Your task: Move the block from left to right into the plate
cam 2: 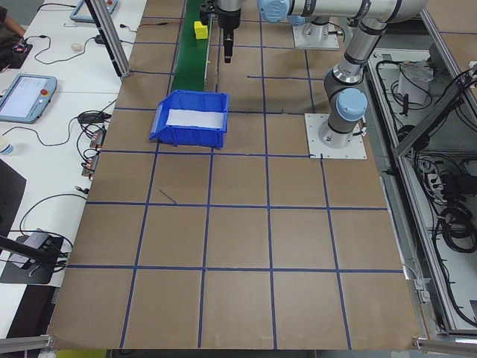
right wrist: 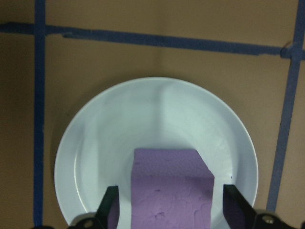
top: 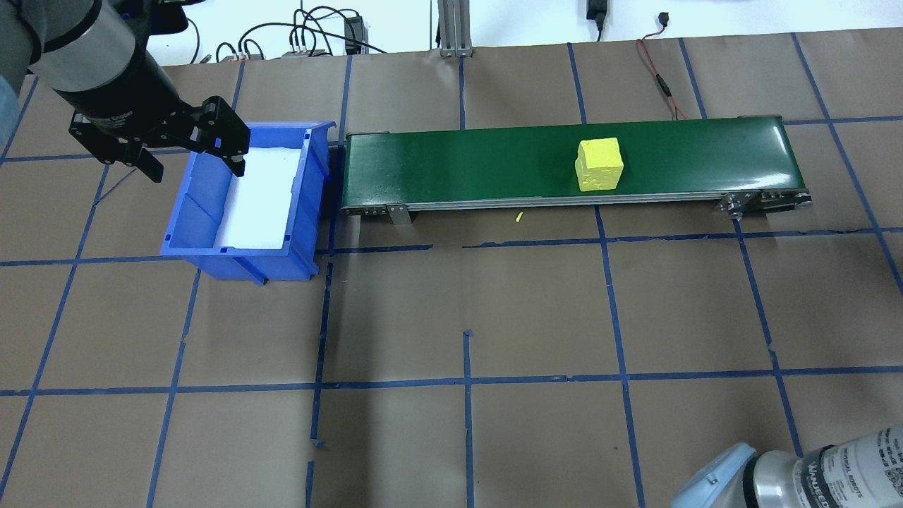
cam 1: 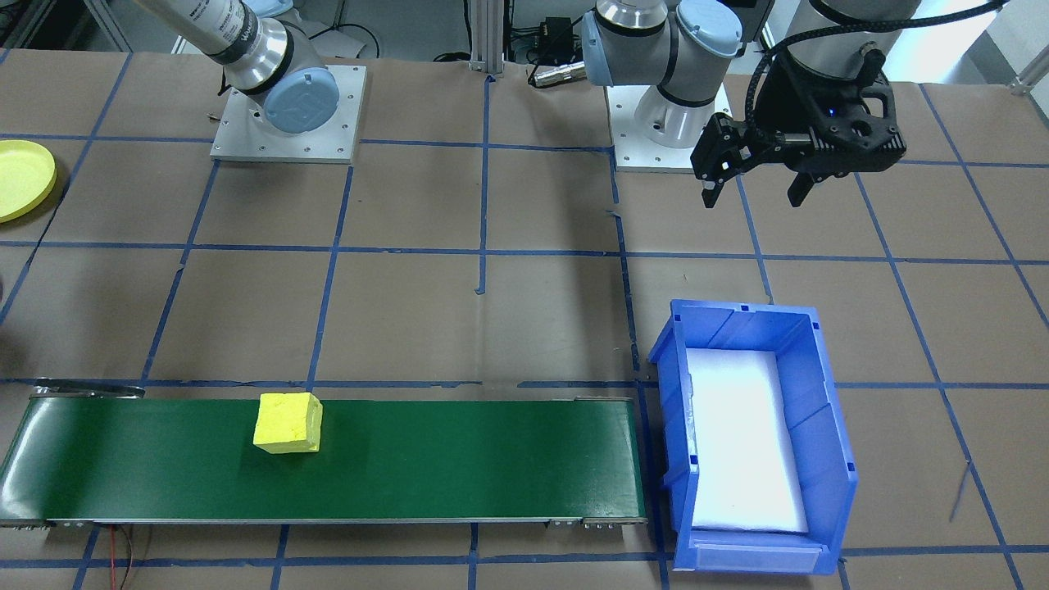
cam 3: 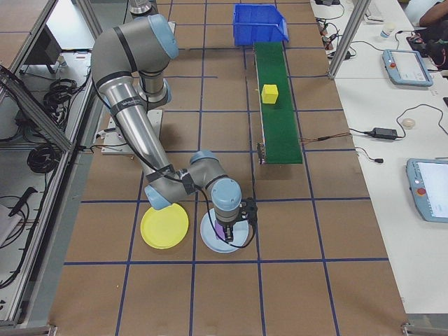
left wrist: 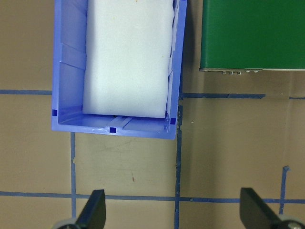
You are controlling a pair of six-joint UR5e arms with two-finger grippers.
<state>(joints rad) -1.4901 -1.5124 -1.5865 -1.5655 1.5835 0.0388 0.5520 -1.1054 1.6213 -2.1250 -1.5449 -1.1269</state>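
The brown paper table [top: 536, 296], gridded with blue tape, lies open across its middle in the overhead view. The green conveyor belt [cam 1: 459, 459] carries a yellow block [cam 1: 287, 423], which sits toward the belt's 9 o'clock end in the front-facing view with bare belt on both sides. A blue bin [cam 1: 828, 459] stands just off the 3 o'clock end. The left gripper [cam 1: 754, 197] hangs above the table at the bin's 12 o'clock, its 2 fingers spread and holding nothing. In the right-side view the right arm is folded low. The right gripper [right wrist: 171, 202] straddles a purple block [right wrist: 171, 191] on a pale plate [right wrist: 157, 109], jaws apart. The yellow plate [cam 3: 164, 227] lies just beside it at 9 o'clock.
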